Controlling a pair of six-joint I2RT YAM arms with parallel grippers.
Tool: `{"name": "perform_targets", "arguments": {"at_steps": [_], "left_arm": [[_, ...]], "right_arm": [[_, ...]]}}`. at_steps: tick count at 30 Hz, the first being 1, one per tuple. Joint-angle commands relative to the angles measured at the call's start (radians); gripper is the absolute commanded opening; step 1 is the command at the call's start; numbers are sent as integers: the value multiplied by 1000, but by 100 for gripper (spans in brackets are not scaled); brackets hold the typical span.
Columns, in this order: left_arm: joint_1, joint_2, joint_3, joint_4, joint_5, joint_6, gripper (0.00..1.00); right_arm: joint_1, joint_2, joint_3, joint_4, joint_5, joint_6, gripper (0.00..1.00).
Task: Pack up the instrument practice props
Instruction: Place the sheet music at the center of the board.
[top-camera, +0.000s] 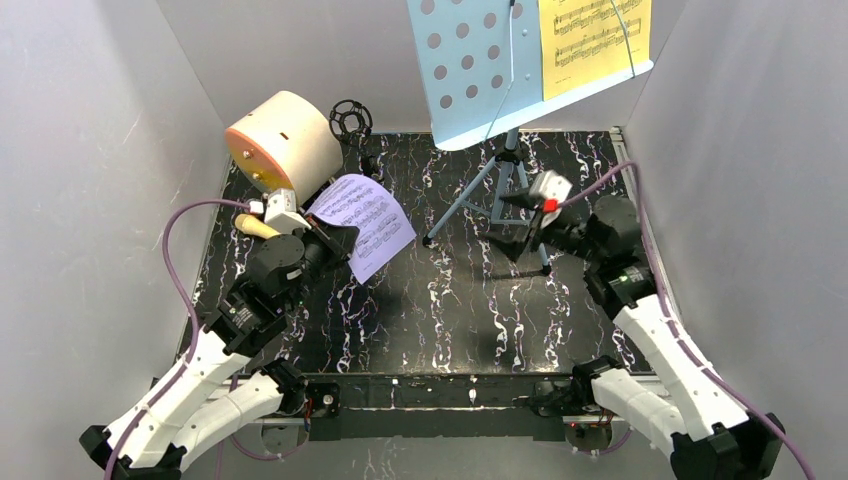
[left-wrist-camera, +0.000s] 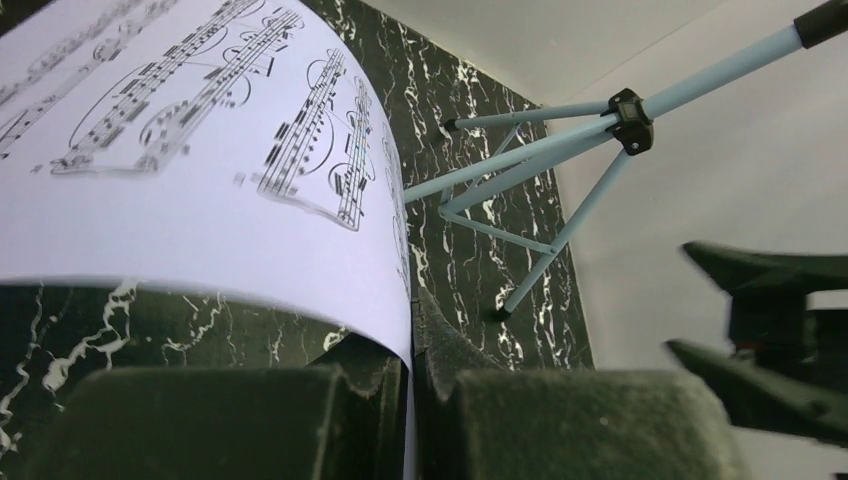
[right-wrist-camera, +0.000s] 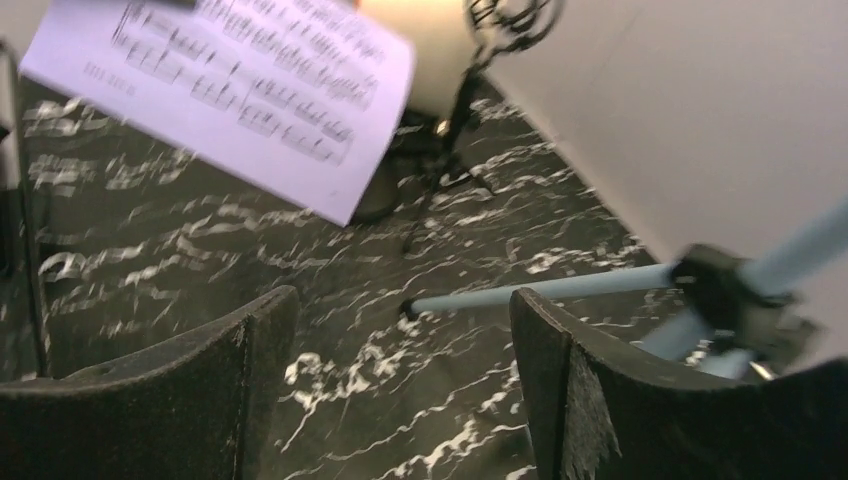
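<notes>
Toward the worktop's (top-camera: 450, 300) right edge we held the right gripper (top-camera: 512, 222) wide, empty, beside the upright rack tripod (top-camera: 503, 180); the left gripper (top-camera: 335, 240) pinched the lavender sheet (top-camera: 365, 220).

We hold the left arm folded, elbow raised, with the left gripper (top-camera: 338, 243) closed and its fingers pinching the lavender score sheet (top-camera: 365, 220). We extend the right arm forward, with the right gripper (right-wrist-camera: 400, 310) jaws spread wide.

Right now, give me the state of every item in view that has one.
lavender sheet: pinched at its edge, held aloft.
left gripper: shut on the lavender sheet.
right gripper: open, empty.
music stand: upright on its tripod.
yellow sheet: resting on the music stand.
cylinder: lying on its side.
</notes>
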Motion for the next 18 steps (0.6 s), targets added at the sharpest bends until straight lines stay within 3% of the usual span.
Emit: {"name": "perform_targets", "arguments": {"at_steps": [1,11,18], "left_arm": [[6,-12,-39,-6,-36,-123,0],[6,19,-65,-68,-30,-275,0],[5,20,-74,-71,-22,-332,0]], "right_arm": [[150,-5,-104,110,32,-173,85],[547,193,-240,430,389,-466,85],[676,387,-260,724,478,-567,85]]}}
